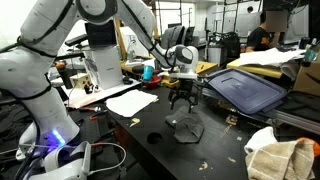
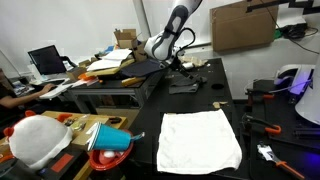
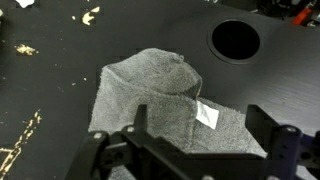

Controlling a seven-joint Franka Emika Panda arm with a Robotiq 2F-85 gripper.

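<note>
Cloth [image 3: 150,95], gray and bunched into a soft hump, lies on the black table [image 3: 55,90] just below and between the jaws of the gripper [image 3: 197,125], which stand spread wide and empty, seemingly so as to straddle that hump.

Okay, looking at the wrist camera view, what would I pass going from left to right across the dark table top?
yellow crumbs → grey cloth → round hole
</note>
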